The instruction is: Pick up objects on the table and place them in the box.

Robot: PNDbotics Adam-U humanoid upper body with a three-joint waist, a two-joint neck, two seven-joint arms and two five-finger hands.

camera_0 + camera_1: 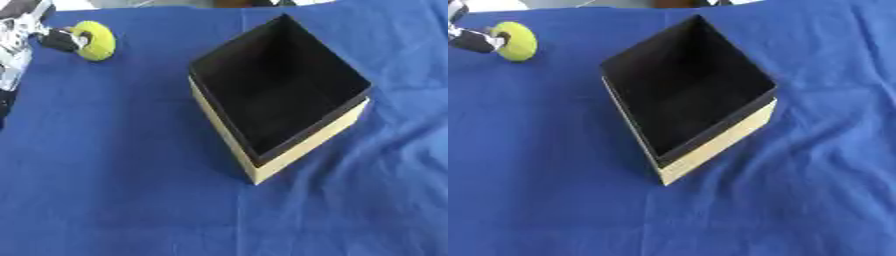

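Yellow round thing (96,41) up at 10 o'clock, left hand (54,40) fingers clamped on it, open black-lined box (278,95) mid blue tabletop (114,175), nothing inside

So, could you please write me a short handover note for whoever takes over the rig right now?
Left hand: at the far left of the table, fingers touching the round yellow-green ball; whether it is actually gripped cannot be made out.
Right hand: not in view.
Open cardboard box with black interior: mid-table on the blue cloth, and it looks empty.
Done: nothing is in the box yet.
Left: secure the ball, carry it rightwards and release it inside the box.
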